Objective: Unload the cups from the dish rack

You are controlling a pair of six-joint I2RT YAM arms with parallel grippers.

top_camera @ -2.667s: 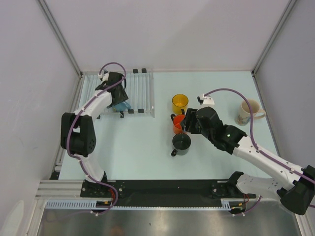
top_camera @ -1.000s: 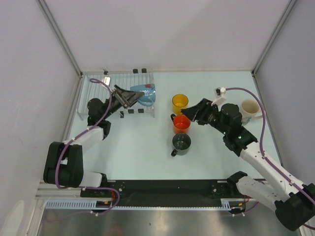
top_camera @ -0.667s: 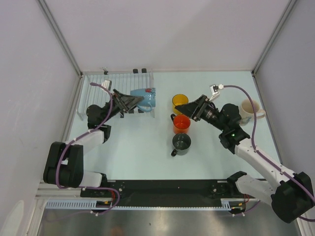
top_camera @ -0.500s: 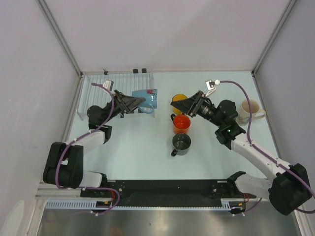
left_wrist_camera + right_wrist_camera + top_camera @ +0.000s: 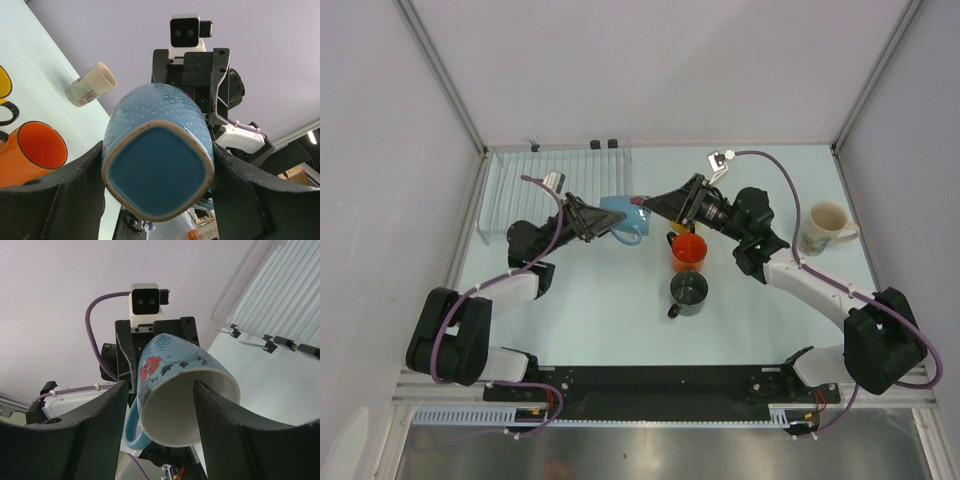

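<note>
Seen from above, the right gripper (image 5: 665,203) covers the yellow mug (image 5: 3,82), which the left wrist view cuts off at its edge, where a finger (image 5: 60,190) of the left gripper (image 5: 158,165) hides the orange mug's (image 5: 42,147) foot and the blue mug's (image 5: 157,125) handle is out of sight.

robot lab test cell, not a home. plain pale lilac wall panels (image 5: 650,70) framed by bare aluminium corner posts (image 5: 442,75). pale mint-green flat table (image 5: 610,320). two white-and-black robot arms (image 5: 510,290) bolted to a black mounting rail (image 5: 660,380) on slotted aluminium extrusion (image 5: 440,382). loose purple cables (image 5: 105,295), white wrist camera block (image 5: 185,31), brushed steel sheet (image 5: 670,455) in front.
</note>
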